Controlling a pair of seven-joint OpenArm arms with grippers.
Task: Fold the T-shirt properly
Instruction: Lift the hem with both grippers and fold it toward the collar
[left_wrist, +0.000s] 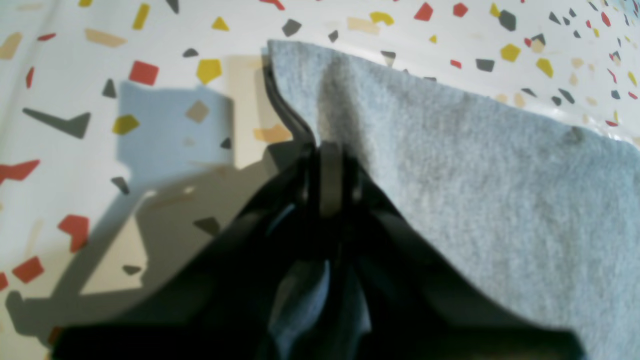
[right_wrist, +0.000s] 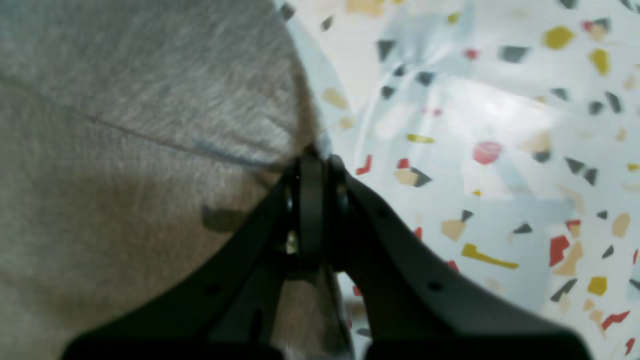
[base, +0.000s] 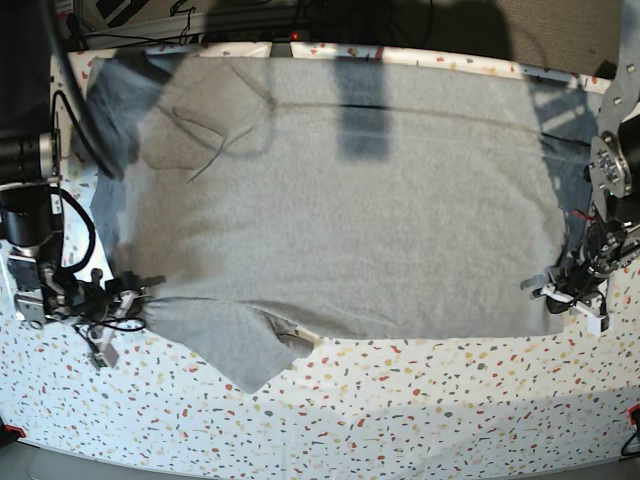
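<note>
The T-shirt (base: 340, 200) lies spread flat across the speckled table (base: 420, 400), plain grey side up. The left gripper (base: 562, 290) is closed on the shirt's near right corner. The right gripper (base: 135, 293) is pinched onto the fabric's near left edge, beside a sleeve (base: 225, 340) pointing towards the near side. No lettering or label is readable.
</note>
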